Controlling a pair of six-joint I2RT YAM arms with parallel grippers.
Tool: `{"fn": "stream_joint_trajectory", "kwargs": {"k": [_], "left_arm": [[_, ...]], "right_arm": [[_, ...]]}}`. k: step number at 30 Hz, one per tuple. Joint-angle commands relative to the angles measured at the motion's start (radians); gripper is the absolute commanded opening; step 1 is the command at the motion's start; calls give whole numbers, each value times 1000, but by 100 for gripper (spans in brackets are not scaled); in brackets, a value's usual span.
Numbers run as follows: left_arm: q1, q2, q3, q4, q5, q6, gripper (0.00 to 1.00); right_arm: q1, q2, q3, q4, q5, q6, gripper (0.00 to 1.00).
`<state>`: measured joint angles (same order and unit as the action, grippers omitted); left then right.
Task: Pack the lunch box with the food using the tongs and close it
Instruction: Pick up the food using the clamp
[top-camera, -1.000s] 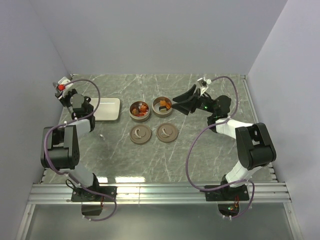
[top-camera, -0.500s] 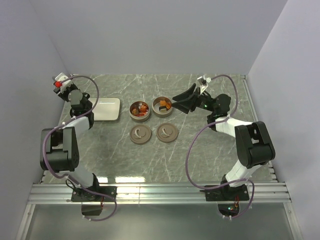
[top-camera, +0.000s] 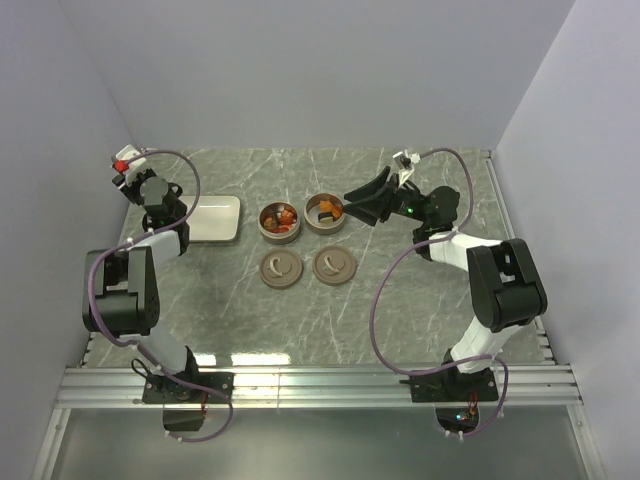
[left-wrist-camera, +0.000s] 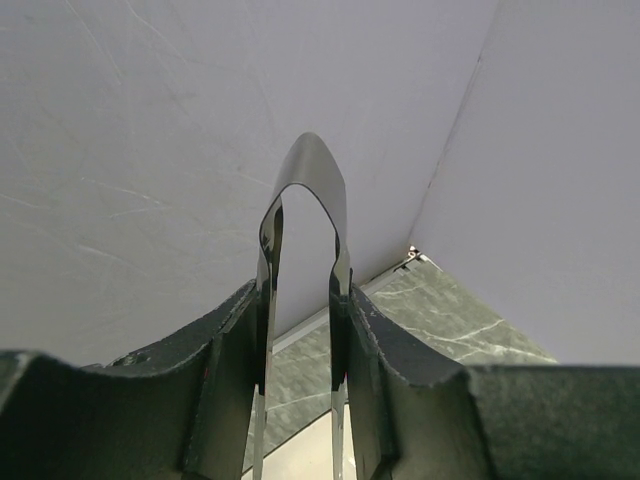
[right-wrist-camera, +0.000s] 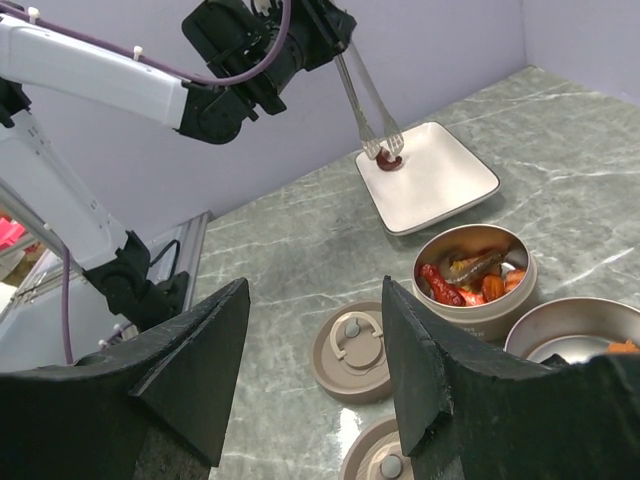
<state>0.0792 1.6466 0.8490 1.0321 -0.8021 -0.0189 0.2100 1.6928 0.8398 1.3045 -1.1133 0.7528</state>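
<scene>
Gripping tongs (left-wrist-camera: 312, 175), left hand (left-wrist-camera: 300, 335) part-closed; right hand (right-wrist-camera: 315, 345) wide, empty.

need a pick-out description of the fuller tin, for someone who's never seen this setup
Start at the white rectangular plate on the left side of the grey marble table; two round metal tins stand just right of it. The one meant is the tin nearest the plate. It is packed with red-brown and orange pieces, while its neighbour shows mostly bare metal floor.

White plate (top-camera: 215, 220) on a marbled table (top-camera: 400, 300)
The rectangular plate lies toward the far left; pale walls (top-camera: 300, 70) close three sides.
</scene>
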Motion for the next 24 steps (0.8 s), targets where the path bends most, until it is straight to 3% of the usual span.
{"fn": "stream_joint_trajectory", "kwargs": {"k": [1,19,24], "left_arm": [[2,-34,22,13,-12,1,41],[2,-93,-47,36,-35,-38,41],[2,-36,-5,11,-46,-23,41]], "right_arm": [[-9,1,45,381,-17,14,63],[-11,36,71,395,-25,46,63],[-9,45,78,406,-29,59,63]]}}
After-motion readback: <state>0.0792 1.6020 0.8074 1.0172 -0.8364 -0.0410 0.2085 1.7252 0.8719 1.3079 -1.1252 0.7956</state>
